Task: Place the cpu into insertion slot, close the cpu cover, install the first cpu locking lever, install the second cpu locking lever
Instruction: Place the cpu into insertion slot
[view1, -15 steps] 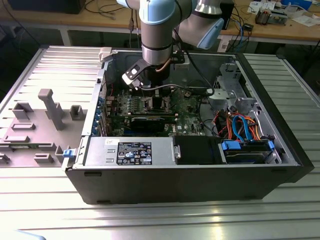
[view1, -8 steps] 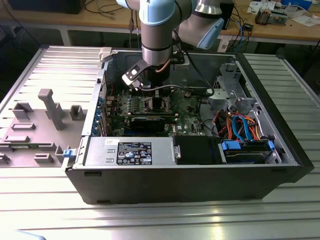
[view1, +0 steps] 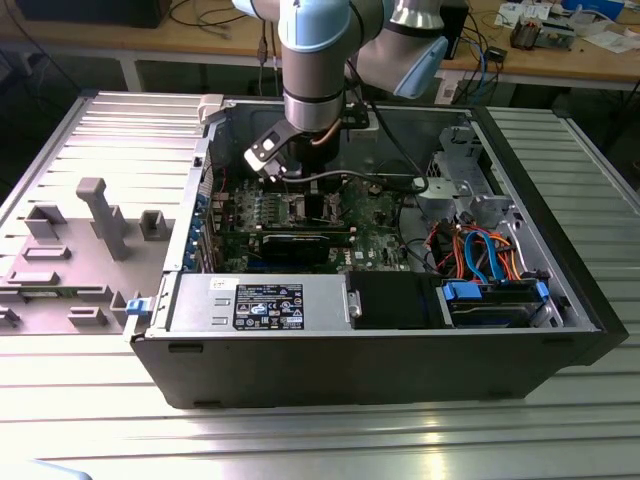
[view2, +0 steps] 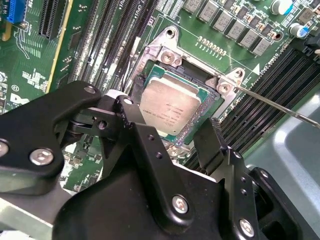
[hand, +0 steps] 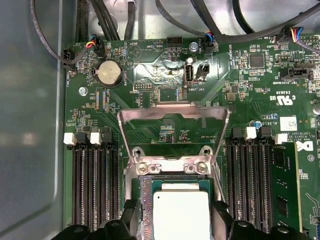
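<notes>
The cpu, a small square chip with a silvery top, lies flat in the insertion slot on the green board. My gripper straddles the chip with a black finger on each side. A narrow strip of socket shows between each finger and the chip's edge, so the gripper is open. The cpu cover stands swung up behind the socket. A thin locking lever sticks out loose past one socket corner. In the exterior view my gripper reaches down into the open computer case.
Long black memory slots flank the socket on both sides. A coin battery and black cables lie beyond the cover. In the case are a black expansion card, a power supply and a drive bay. Grey fixtures stand outside.
</notes>
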